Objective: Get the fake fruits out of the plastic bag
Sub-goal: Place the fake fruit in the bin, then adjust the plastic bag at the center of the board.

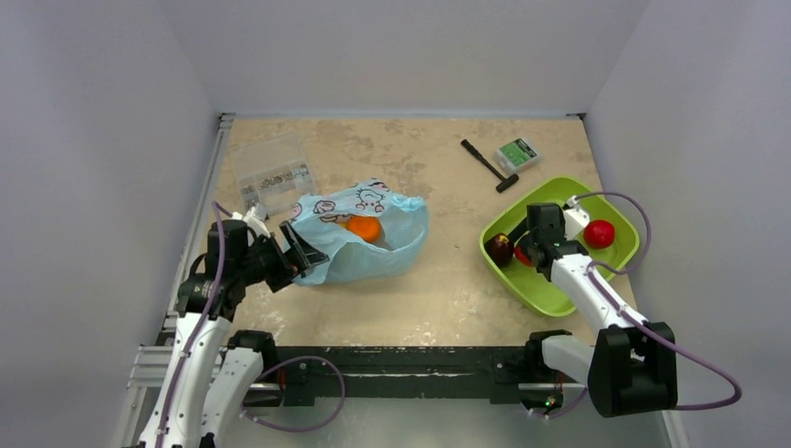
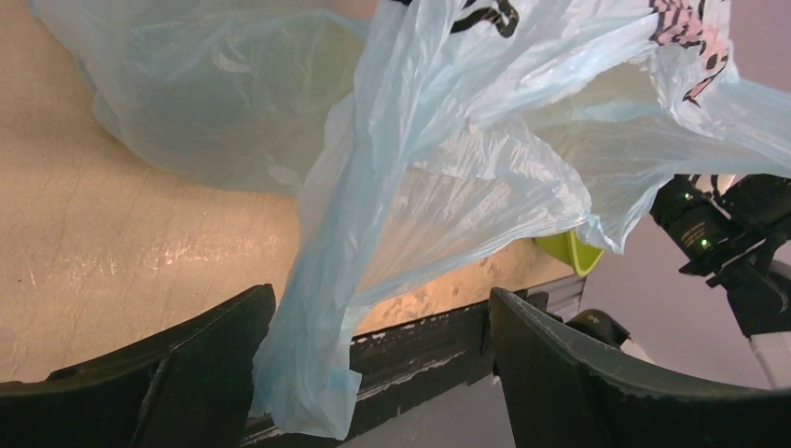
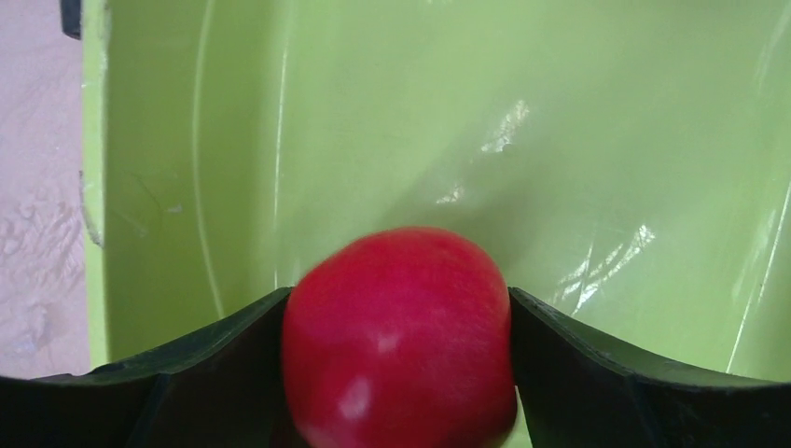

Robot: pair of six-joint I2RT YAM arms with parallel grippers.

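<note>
The light-blue plastic bag (image 1: 368, 238) lies left of centre with an orange fruit (image 1: 364, 228) showing in its mouth. My left gripper (image 1: 300, 250) is open at the bag's left end. In the left wrist view a loose strip of the bag (image 2: 317, 308) hangs between the wide-apart jaws (image 2: 381, 297), against the left finger. My right gripper (image 1: 524, 254) is over the lime-green tray (image 1: 558, 187), open around a red fruit (image 3: 399, 341) that touches both fingers. A dark maroon fruit (image 1: 500, 248) and another red fruit (image 1: 599, 233) lie in the tray.
A clear compartment box (image 1: 273, 173) stands behind the bag at the back left. A black tool (image 1: 490, 165) and a small green-and-white box (image 1: 517, 154) lie at the back right. The tray's green floor (image 3: 466, 112) fills the right wrist view.
</note>
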